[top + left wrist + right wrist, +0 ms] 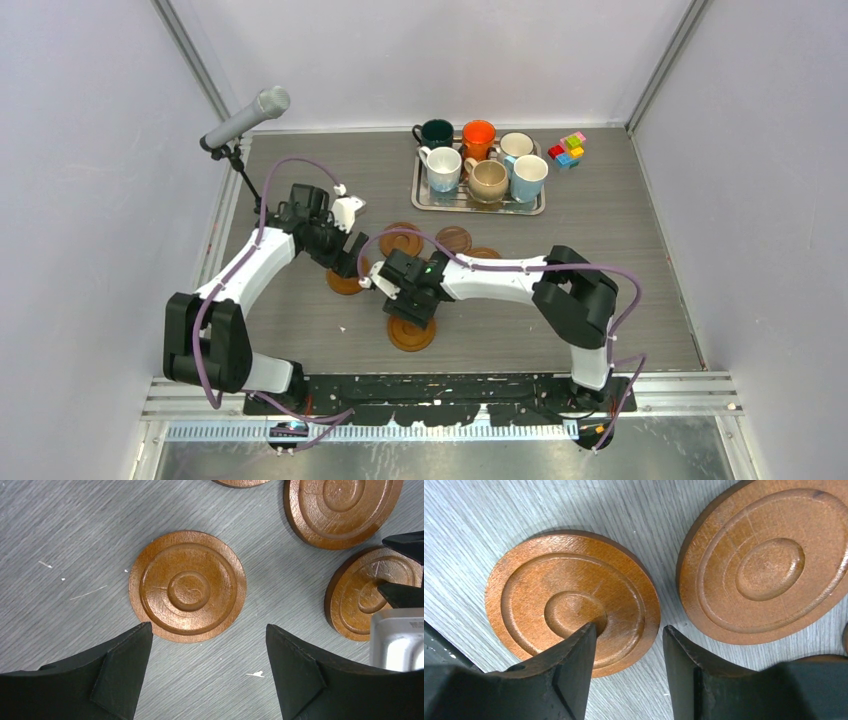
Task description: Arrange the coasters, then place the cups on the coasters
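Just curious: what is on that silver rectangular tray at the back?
Six handled ceramic mugs: dark green, orange, beige, light blue, two whitish. The silver tray floor beneath them is covered.

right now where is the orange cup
Top view: the orange cup stands just right of centre at the far end, in the back row on the silver tray, between the dark green cup and a whitish cup.

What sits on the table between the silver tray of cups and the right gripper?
Coasters: the top view shows three flat in a loose row across that stretch, between the tray and the right gripper, the rightmost partly covered by the right arm.
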`<state>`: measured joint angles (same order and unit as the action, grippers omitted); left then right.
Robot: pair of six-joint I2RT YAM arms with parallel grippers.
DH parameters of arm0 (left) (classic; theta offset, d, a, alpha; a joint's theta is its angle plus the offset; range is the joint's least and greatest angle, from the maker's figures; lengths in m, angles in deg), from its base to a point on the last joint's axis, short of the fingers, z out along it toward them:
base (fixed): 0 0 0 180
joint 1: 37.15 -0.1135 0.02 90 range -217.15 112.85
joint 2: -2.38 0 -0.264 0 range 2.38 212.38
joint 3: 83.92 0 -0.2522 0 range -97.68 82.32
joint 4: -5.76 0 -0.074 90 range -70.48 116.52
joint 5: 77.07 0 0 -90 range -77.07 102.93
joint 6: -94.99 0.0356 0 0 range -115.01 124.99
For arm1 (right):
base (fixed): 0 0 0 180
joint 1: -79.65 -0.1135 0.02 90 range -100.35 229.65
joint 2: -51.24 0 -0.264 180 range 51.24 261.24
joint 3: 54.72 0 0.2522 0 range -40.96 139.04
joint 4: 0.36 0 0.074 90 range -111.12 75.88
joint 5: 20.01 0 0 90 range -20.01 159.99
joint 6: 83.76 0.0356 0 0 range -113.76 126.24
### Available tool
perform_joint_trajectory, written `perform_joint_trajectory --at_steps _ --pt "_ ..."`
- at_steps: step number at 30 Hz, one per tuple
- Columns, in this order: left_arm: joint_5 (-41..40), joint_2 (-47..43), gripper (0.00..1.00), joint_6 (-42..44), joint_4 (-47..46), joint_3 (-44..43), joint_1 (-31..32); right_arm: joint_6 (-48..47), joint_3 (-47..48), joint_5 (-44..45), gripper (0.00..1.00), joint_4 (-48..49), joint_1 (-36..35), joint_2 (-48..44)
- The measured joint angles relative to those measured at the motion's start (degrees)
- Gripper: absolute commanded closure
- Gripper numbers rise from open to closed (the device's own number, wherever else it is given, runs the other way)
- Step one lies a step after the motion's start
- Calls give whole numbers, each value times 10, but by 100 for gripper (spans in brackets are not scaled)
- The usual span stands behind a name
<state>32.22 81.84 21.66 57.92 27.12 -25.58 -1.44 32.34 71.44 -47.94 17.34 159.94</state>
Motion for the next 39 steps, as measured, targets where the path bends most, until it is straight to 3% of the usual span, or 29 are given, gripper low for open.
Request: perform_joint_trajectory --at_steps 8,13,28,39 --pt "0 0 15 0 0 3 0 -30 -71 18 49 3 0 -54" --pt "3 0 15 0 0 3 0 -52 -131 23 54 -11 38 -106" --pt "18 0 16 2 2 3 10 -184 -258 35 56 -90 350 -247" --pt "18 0 16 2 3 2 21 -252 -210 37 54 -80 507 -178"
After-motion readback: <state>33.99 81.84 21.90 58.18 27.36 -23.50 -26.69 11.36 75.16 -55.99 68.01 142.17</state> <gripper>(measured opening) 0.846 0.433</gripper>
